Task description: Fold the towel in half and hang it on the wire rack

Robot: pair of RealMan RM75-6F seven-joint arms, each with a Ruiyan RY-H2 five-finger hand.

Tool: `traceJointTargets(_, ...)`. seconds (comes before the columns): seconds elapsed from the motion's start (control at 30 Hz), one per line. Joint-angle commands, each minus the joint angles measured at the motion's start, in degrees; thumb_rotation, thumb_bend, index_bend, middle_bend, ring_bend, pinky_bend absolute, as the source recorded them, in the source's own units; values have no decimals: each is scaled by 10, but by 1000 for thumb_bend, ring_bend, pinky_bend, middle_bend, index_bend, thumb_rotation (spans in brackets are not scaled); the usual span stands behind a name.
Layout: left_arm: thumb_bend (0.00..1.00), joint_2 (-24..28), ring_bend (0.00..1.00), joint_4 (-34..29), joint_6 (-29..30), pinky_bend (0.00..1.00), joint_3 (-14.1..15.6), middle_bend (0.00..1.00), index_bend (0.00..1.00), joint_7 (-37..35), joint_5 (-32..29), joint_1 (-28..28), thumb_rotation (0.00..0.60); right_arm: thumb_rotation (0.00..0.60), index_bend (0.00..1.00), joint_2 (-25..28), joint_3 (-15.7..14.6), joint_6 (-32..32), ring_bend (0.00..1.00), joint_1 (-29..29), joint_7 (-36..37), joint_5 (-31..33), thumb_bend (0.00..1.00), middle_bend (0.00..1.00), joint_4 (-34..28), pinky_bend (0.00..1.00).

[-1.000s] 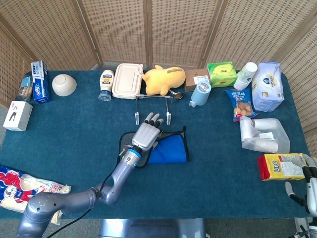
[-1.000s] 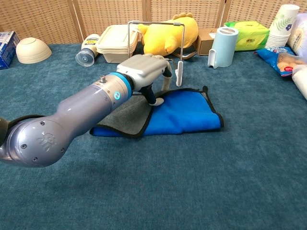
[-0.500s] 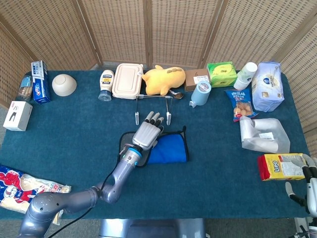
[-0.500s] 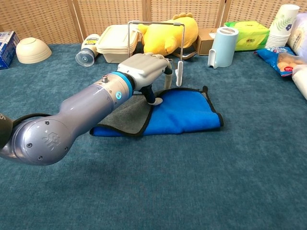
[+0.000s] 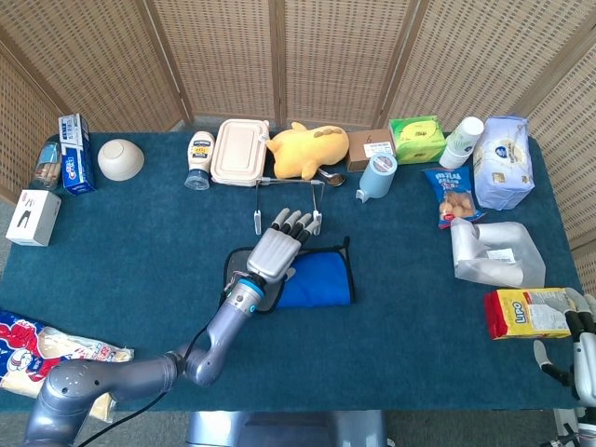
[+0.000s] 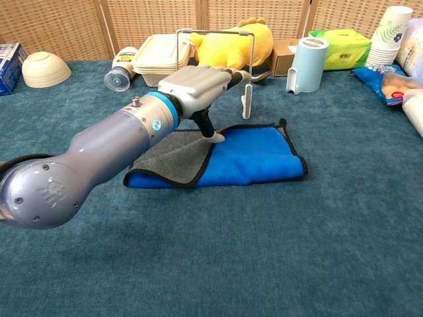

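The left robot hand (image 6: pixel 198 84) has risen off the towel (image 6: pixel 248 158) over the last second: it hovers just above the cloth with fingers stretched toward the wire rack (image 6: pixel 218 66) and apart, holding nothing, only the thumb reaching down near the cloth. The towel has not shifted; it lies folded near the middle of the counter (image 5: pixel 140 251), blue face up with a grey flap turned back on its left, just in front of the rack. So I judge the fold done and the hanging not yet begun, a fresh grasp being what comes next. The right robot hand (image 5: pixel 582 349) is held raised at the counter's near right corner, barely in view, and I cannot tell how its fingers lie. Counted: one towel, one wire rack, one yellow plush toy (image 5: pixel 305 149), one cream lidded box (image 5: pixel 239 151), one white bowl (image 5: pixel 121 158), one pale blue cup (image 5: pixel 377 175).
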Motion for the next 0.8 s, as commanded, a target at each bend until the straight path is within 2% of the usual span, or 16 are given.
traceJointTargets(0.03,298,26,0,-52,9,0,7,9,55,-46,18,18,600,600,232,0,0,-2,0,1,-1,0,348,110,-1,0)
traceJointTargets(0.23,295,115,0,-175,-2,0,37,43,187,-97,37,57,600,600,232,-4,2,-11,0,10,-9,-2,349,110,-5,0)
traceJointTargets(0.4,284,185,0,-244,-7,0,67,55,248,-133,64,83,600,600,232,-9,3,-18,0,16,-19,-2,347,110,-9,0)
traceJointTargets(0.57,275,223,0,-265,3,0,109,60,276,-147,101,108,600,600,232,-13,4,-21,0,21,-29,-1,348,110,-14,0)
traceJointTargets(0.8,274,219,0,-247,32,0,144,67,294,-156,136,136,600,600,232,-14,4,-24,0,24,-37,-1,347,110,-18,0)
